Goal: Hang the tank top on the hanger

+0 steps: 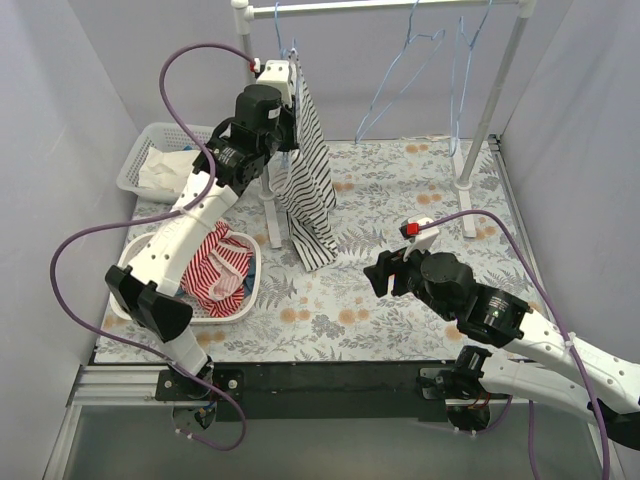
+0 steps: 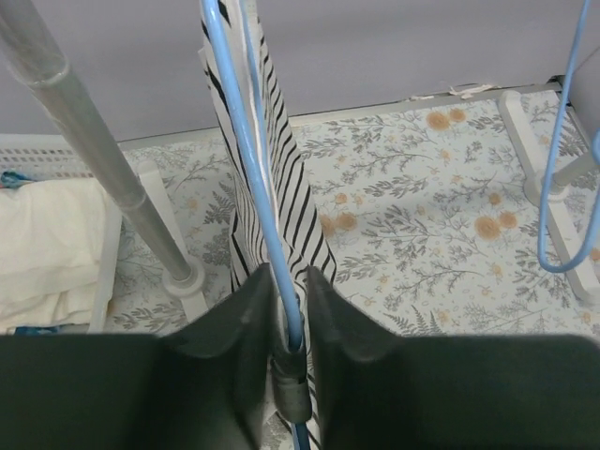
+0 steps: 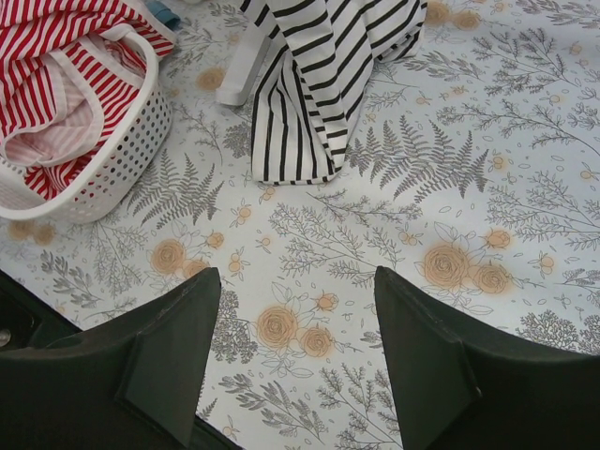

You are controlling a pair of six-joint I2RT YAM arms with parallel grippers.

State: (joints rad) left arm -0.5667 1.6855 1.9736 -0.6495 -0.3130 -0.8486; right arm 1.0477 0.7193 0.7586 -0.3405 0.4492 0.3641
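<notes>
The tank top [image 1: 308, 170], white with thin dark stripes, hangs from a pale-blue hanger [image 2: 246, 141] held up at the left end of the rack. Its hem rests on the floral table; it also shows in the left wrist view [image 2: 281, 202] and the right wrist view [image 3: 314, 80]. My left gripper [image 1: 285, 125] is raised beside the rack post and slightly open around the hanger's wire, which runs between its fingers [image 2: 328, 319]. My right gripper [image 1: 385, 275] is open and empty, low over the table, to the right of the garment's hem.
Two more blue hangers [image 1: 415, 70] hang on the rack bar [image 1: 400, 8]. A white basket [image 1: 235, 290] holds a red-and-white striped garment [image 1: 215, 270]. Another basket [image 1: 150, 160] at the back left holds white cloth. The rack's posts and feet [image 1: 270, 215] stand near the tank top.
</notes>
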